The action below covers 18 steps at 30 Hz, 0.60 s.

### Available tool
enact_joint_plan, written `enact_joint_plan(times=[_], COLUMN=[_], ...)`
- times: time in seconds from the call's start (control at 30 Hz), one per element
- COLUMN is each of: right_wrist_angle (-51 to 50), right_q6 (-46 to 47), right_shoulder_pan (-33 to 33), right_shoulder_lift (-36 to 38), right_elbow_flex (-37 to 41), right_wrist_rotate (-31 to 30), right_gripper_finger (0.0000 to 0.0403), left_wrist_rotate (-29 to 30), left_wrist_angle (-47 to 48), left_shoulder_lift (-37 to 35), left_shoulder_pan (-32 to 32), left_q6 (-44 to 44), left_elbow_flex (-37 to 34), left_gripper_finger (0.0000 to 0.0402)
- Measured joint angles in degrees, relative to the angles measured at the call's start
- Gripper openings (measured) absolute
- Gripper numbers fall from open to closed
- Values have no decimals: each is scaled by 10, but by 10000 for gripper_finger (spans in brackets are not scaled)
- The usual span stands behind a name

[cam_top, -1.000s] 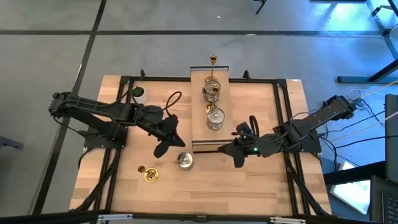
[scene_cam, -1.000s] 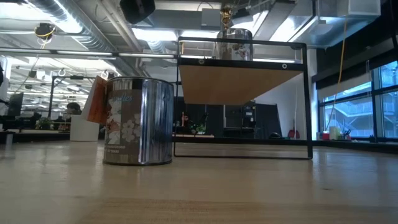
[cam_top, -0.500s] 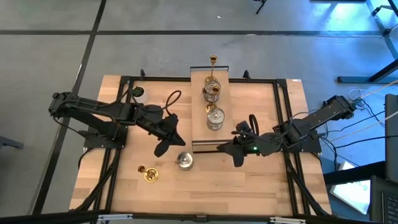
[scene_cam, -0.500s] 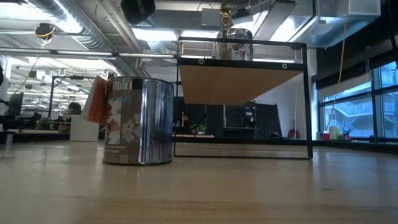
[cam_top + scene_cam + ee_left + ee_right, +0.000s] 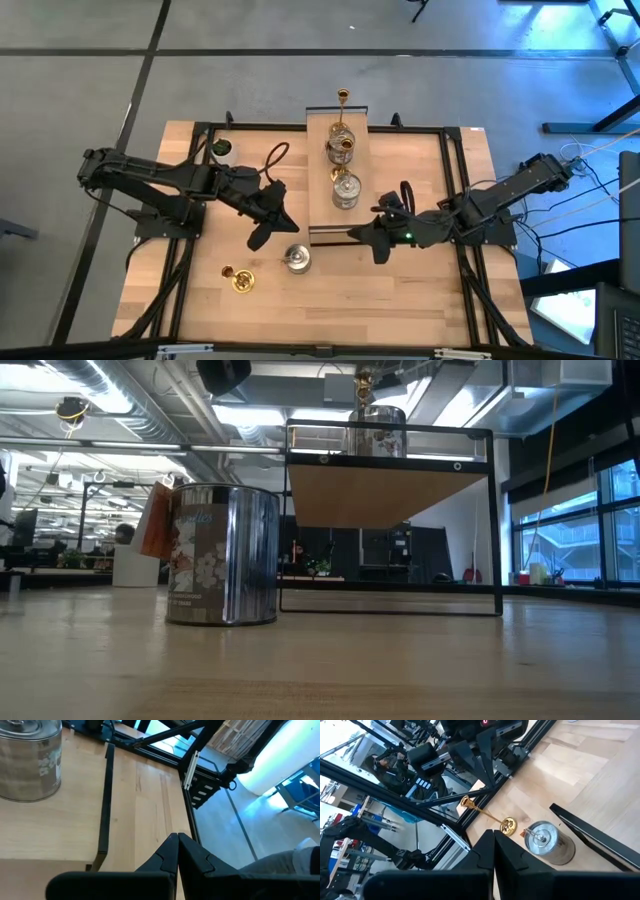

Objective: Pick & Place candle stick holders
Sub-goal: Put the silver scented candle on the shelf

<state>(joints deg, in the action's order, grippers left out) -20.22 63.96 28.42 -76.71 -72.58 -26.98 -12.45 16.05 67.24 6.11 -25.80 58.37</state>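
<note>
A squat silver candle stick holder (image 5: pixel 297 259) stands on the wooden table, also seen close in the low view (image 5: pixel 220 555). A slim brass holder (image 5: pixel 238 280) stands upright to its left, its round base on the wood. Two silver holders (image 5: pixel 341 150) (image 5: pixel 346 192) and two brass ones (image 5: pixel 342 98) stand on a raised wooden shelf (image 5: pixel 322 215). My left gripper (image 5: pixel 256 243) hovers shut, left of the table's silver holder. My right gripper (image 5: pixel 352 236) hovers shut at the shelf's near end, right of that holder. Both hold nothing.
A white cup with green inside (image 5: pixel 220 150) stands at the far left. The shelf's black frame (image 5: pixel 390 605) rests on the table behind the silver holder. Bare wood lies along the near edge (image 5: pixel 400 300).
</note>
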Motion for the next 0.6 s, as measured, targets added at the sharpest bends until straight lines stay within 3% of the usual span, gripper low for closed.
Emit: enact_joint_plan(times=[0.3,0.6], right_wrist_angle=[-1,-1], right_q6=[-15,-19], right_shoulder_pan=[0,0], right_shoulder_lift=[0,0], right_elbow_flex=[0,0], right_wrist_rotate=[-2,-75], right_gripper_finger=[3,3], left_wrist_rotate=[0,8], left_wrist_angle=[0,0], left_shoulder_lift=[0,0], left_shoulder_pan=[0,0], left_q6=[-4,-5], left_elbow_flex=[0,0], left_gripper_finger=[1,1])
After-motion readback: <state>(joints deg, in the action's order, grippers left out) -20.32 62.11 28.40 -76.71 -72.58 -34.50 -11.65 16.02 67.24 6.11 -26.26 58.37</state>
